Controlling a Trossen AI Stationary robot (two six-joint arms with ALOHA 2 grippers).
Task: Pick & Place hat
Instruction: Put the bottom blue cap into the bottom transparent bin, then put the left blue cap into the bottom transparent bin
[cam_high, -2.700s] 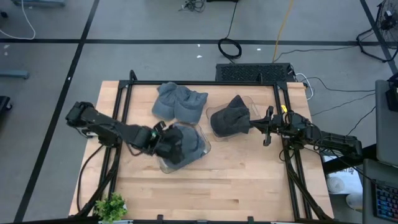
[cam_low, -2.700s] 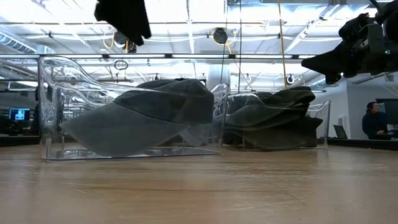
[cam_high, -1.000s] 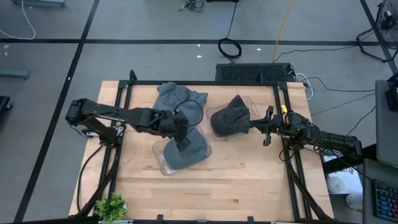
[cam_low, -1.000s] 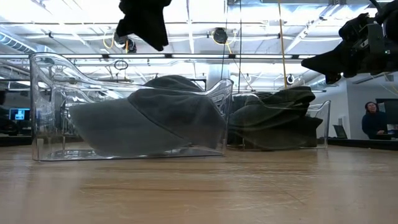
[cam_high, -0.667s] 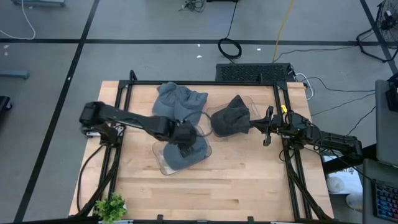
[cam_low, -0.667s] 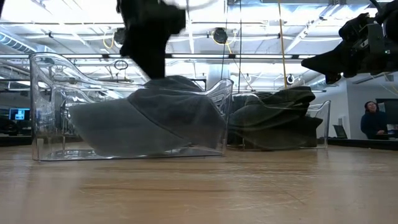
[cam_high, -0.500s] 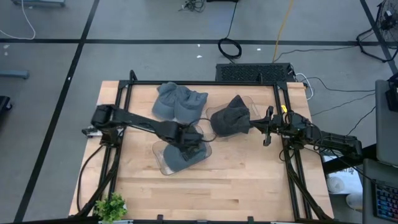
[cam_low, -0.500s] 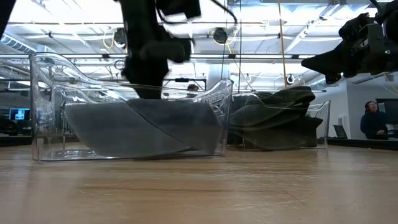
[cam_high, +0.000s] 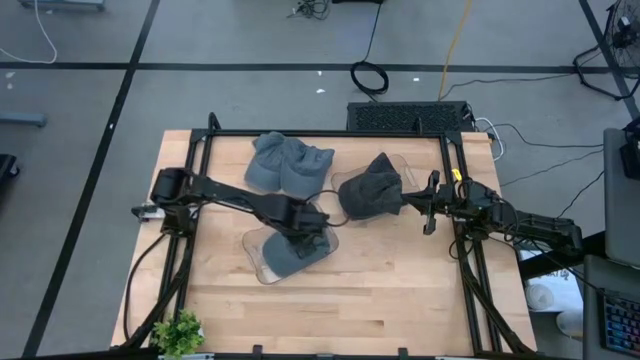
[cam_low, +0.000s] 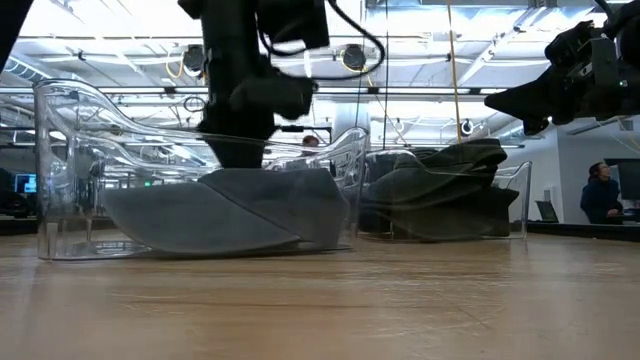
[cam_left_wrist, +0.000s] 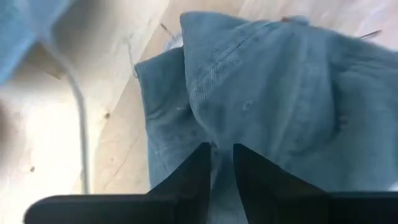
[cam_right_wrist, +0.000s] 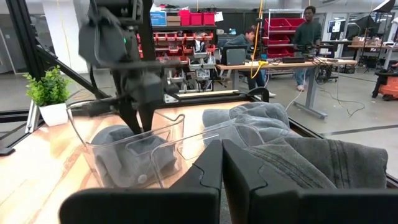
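- The left gripper (cam_high: 308, 235) is low inside the clear box (cam_high: 256, 262) near the middle of the table (cam_high: 400, 300). It is pressing down on the grey hat (cam_high: 290, 252) that lies in this box.
- In the left wrist view its two fingers (cam_left_wrist: 198, 169) stand close together, with only a thin gap, and the hat (cam_left_wrist: 280, 106) lies directly under and ahead of them. I cannot tell whether a fold of cloth is pinched between them.
- Seen from table height, the hat (cam_low: 225, 215) is flat on the bottom of the box (cam_low: 60, 170), below the left gripper (cam_low: 240, 150). I judge this hat as placed, and only the last pushing down or letting go is left.
- Beside the left gripper, toward the right arm, a second clear box (cam_high: 395, 165) already holds a dark hat (cam_high: 370, 190). The right gripper (cam_high: 418, 205) waits just beside it with its fingers together and nothing between them.
- Beyond the left gripper, at the far edge of the table, a pile of grey hats (cam_high: 288, 165) lies outside any box. In my judgement these are still to be picked, so the task is only partly done.
- No brand, label or writing can be read on the hats or the boxes.
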